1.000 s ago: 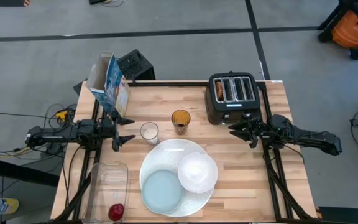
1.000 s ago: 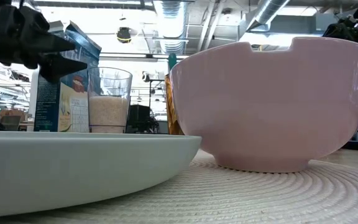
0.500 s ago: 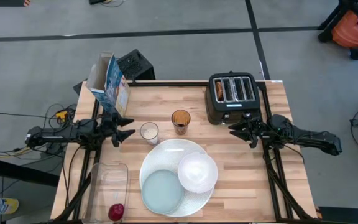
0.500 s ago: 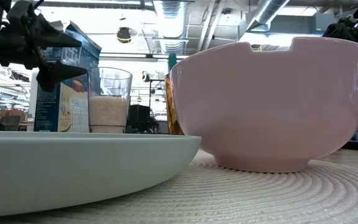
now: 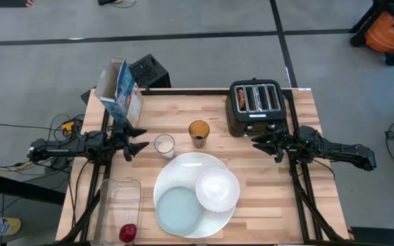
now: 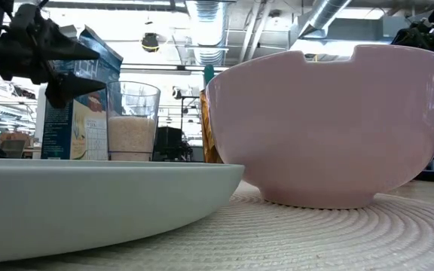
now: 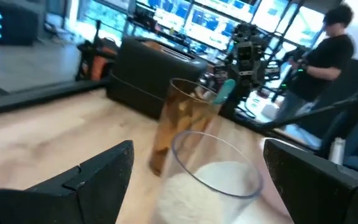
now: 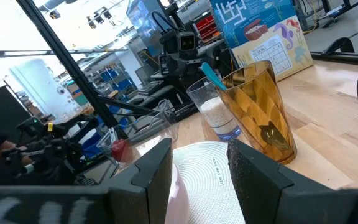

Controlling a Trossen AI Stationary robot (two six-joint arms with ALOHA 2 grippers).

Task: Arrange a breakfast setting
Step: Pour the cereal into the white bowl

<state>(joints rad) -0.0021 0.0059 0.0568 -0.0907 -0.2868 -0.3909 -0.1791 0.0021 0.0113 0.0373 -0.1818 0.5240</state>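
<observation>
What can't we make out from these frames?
- Toaster slots, high view: something orange in one slot, too small to identify.
- Apple, high view: cut off by the picture's bottom edge.
- Bowl contents, low view: hidden by its own wall.
- Clear glass, left wrist view: blurred, contents unclear.

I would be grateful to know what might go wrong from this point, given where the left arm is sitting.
1. The open left end effector sits close beside the clear glass holding something white; a sideways nudge could tip it.
2. The amber glass stands just beyond, so a tipped clear glass might strike it.
3. The blue cereal box stands tall at the table's back edge near the left arm; a swing could knock it off.
</observation>
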